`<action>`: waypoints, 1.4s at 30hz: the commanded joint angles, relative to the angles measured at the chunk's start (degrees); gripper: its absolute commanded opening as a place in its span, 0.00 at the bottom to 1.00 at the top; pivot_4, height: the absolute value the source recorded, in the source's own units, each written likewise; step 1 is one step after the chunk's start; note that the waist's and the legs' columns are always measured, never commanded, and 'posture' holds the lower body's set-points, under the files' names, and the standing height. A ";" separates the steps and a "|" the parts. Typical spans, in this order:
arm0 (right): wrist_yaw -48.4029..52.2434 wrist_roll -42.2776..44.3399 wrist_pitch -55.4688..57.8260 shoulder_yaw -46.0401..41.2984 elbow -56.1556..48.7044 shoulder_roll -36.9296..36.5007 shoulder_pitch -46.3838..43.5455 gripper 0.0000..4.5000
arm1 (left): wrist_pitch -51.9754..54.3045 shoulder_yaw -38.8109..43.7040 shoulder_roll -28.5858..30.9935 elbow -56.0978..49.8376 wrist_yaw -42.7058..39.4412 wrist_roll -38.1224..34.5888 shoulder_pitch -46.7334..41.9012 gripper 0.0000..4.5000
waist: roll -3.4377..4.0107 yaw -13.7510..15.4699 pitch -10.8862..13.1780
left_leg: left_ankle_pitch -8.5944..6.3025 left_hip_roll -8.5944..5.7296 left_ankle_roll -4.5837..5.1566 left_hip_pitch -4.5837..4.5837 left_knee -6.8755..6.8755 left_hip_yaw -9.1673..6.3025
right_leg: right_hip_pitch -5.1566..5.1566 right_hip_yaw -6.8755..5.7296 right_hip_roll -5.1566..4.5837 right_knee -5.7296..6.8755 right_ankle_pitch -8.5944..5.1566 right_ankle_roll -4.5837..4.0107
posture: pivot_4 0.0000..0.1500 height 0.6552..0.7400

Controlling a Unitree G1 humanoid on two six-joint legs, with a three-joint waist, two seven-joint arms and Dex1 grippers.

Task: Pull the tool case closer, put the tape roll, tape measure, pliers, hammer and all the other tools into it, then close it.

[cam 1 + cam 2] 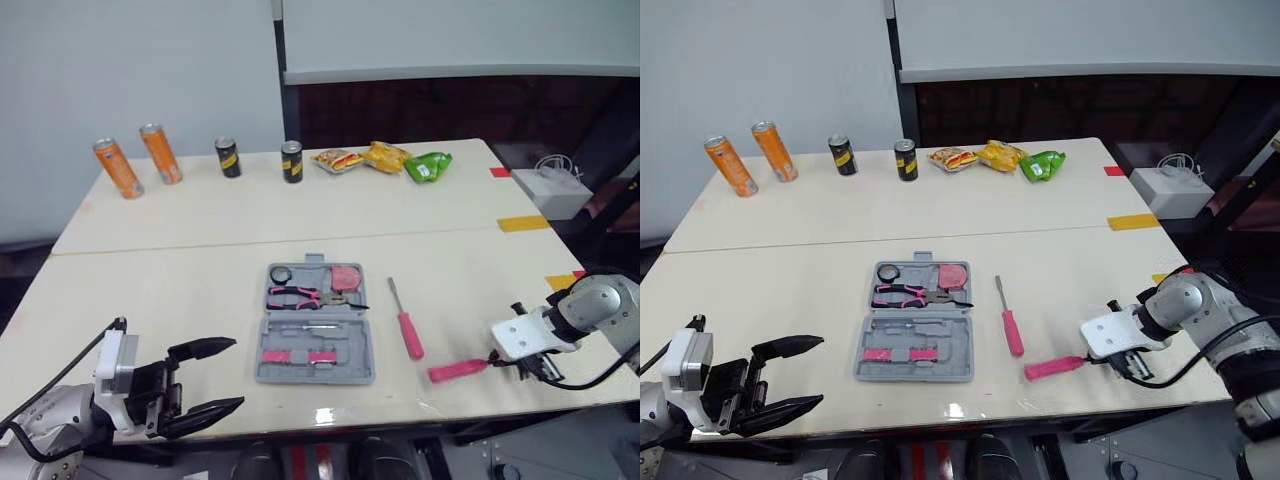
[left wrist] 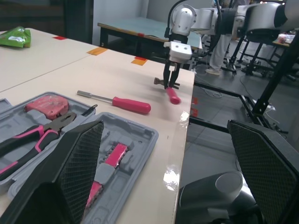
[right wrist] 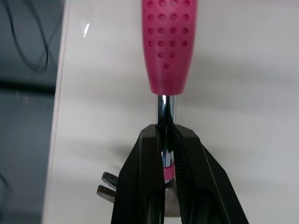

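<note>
Soft, even overhead light is brightening the table (image 1: 200, 290), and shadows on it are falling faint and blurred at their edges. A white glare patch is shining along its near edge. The hammer (image 3: 169, 42) is casting a pale shadow, its chrome shaft glinting. Beyond the table, the room is lying dim.

test lab, tape-marked table (image 1: 200, 290), second workbench (image 2: 133, 29)

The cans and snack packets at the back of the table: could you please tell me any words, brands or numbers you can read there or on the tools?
No text can be read.
Two orange cans: labels too small to read.
Two black cans: yellow labels, too small to read.
Three snack packets: print blurred.
Tool case and hammer: no lettering visible.
</note>
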 commanded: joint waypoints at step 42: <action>-35.15 21.96 63.57 -35.30 -30.64 21.18 24.28 0.63 | 2.47 -1.23 1.47 -3.27 0.42 -2.01 -2.73 1.00 | -0.25 2.08 -0.15 | 0.15 0.02 -0.80 0.70 -1.18 0.63 | 0.05 0.49 0.15 -0.43 -0.02 0.10 | 1.00 1.00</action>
